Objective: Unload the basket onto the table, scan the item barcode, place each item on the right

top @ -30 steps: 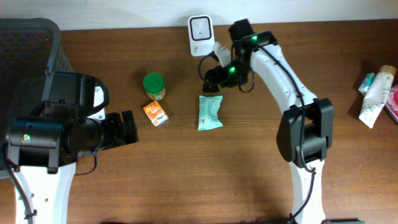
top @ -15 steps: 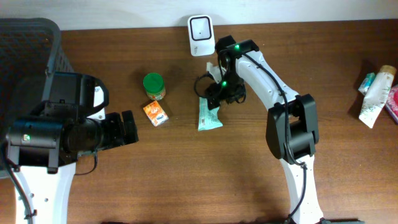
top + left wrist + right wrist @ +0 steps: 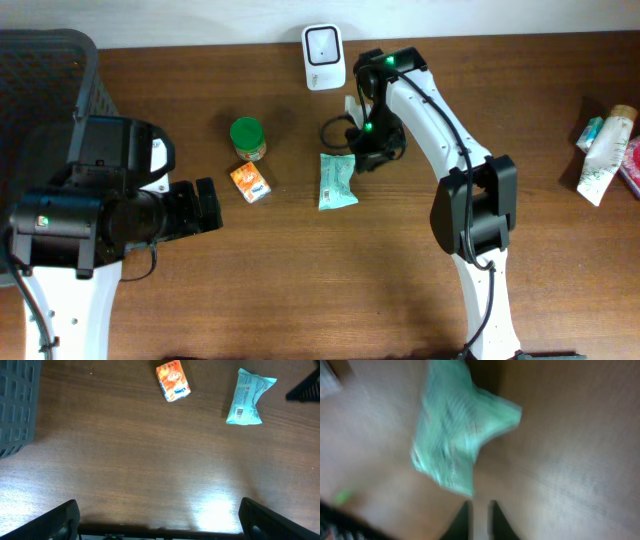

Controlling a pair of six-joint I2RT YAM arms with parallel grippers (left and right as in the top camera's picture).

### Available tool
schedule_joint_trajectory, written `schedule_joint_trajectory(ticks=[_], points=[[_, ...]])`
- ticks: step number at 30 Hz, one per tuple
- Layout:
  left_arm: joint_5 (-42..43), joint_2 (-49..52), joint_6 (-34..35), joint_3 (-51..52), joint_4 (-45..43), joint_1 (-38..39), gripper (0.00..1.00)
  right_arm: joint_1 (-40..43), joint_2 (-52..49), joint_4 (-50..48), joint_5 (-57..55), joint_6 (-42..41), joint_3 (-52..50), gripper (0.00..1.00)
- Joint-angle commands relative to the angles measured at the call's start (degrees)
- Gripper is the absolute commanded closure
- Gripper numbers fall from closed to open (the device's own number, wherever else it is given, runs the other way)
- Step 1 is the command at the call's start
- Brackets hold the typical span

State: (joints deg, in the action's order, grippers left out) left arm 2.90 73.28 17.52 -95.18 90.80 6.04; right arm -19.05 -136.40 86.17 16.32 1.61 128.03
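The item, a light green packet (image 3: 338, 181), lies flat on the wooden table below the white scanner (image 3: 322, 43). Its barcode shows in the left wrist view on the packet (image 3: 246, 397). My right gripper (image 3: 366, 158) hovers just off the packet's upper right corner. In the blurred right wrist view its jaws (image 3: 480, 510) stand almost together with nothing between them, and the packet (image 3: 457, 435) lies just beyond the tips. My left gripper (image 3: 205, 205) rests at the left, open wide (image 3: 160, 522), with only bare table between its fingers.
A green-lidded jar (image 3: 247, 138) and a small orange box (image 3: 250, 183) sit left of the packet. A dark basket (image 3: 40, 70) fills the far left corner. Tubes (image 3: 600, 150) lie at the right edge. A black cable (image 3: 332, 128) curls below the scanner.
My right gripper dropped onto the packet's top edge, then pulled back to the right and shut its jaws without taking the packet. The left arm stayed still.
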Motion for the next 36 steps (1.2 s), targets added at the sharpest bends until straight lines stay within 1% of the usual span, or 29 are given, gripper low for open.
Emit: schedule_joint_trajectory(ticks=[1,4,7,9,16,18,19,20,21,22,24,27,30,33,36], points=[[-0.39,-0.55,-0.48,-0.2,-0.07,-0.09,0.01,0.24,1.03,-4.55,2.64,-0.2,2.27,0.96],[-0.37,-0.55,-0.48,-0.2,-0.07,-0.09,0.01,-0.61,0.92,-10.86,6.99,-0.22,1.53,0.96],[-0.39,-0.55,-0.48,-0.2,-0.07,-0.09,0.01,-1.95,0.92,-14.67,7.23,-0.59,-1.16,0.96],[-0.39,-0.55,-0.48,-0.2,-0.07,-0.09,0.01,-2.64,0.92,-18.21,7.3,-2.1,-4.9,0.96],[-0.37,-0.55,-0.48,-0.2,-0.07,-0.09,0.01,-4.37,0.92,-24.28,8.94,-2.58,-12.44,0.96],[-0.37,-0.55,-0.48,-0.2,-0.07,-0.09,0.01,-4.72,0.92,-24.52,4.11,-3.5,-12.74,0.96],[-0.37,-0.55,-0.48,-0.2,-0.07,-0.09,0.01,-4.72,0.92,-24.5,-2.56,-7.21,-12.74,0.96],[-0.39,-0.55,-0.48,-0.2,-0.07,-0.09,0.01,-4.59,0.92,-23.89,-10.84,-11.56,-12.74,0.96],[-0.37,-0.55,-0.48,-0.2,-0.07,-0.09,0.01,-4.48,0.92,-22.84,-14.6,-13.0,-12.74,0.96],[-0.37,-0.55,-0.48,-0.2,-0.07,-0.09,0.01,-4.44,0.92,-21.94,-16.39,-13.31,-12.72,0.96],[-0.37,-0.55,-0.48,-0.2,-0.07,-0.09,0.01,-4.07,0.92,-17.11,-17.46,-13.29,-12.72,0.96],[-0.37,-0.55,-0.48,-0.2,-0.07,-0.09,0.01,-4.09,0.94,-9.07,-17.35,-12.9,-12.33,0.96],[-0.39,-0.55,-0.48,-0.2,-0.07,-0.09,0.01,-4.09,0.94,-0.74,-16.98,-9.2,-12.09,0.96],[-0.39,-0.55,-0.48,-0.2,-0.07,-0.09,0.01,-4.04,0.94,0.42,-14.62,-7.58,-12.09,0.95],[-0.39,-0.55,-0.48,-0.2,-0.07,-0.09,0.01,-4.0,0.96,1.79,-4.68,-3.19,-11.96,0.96]])
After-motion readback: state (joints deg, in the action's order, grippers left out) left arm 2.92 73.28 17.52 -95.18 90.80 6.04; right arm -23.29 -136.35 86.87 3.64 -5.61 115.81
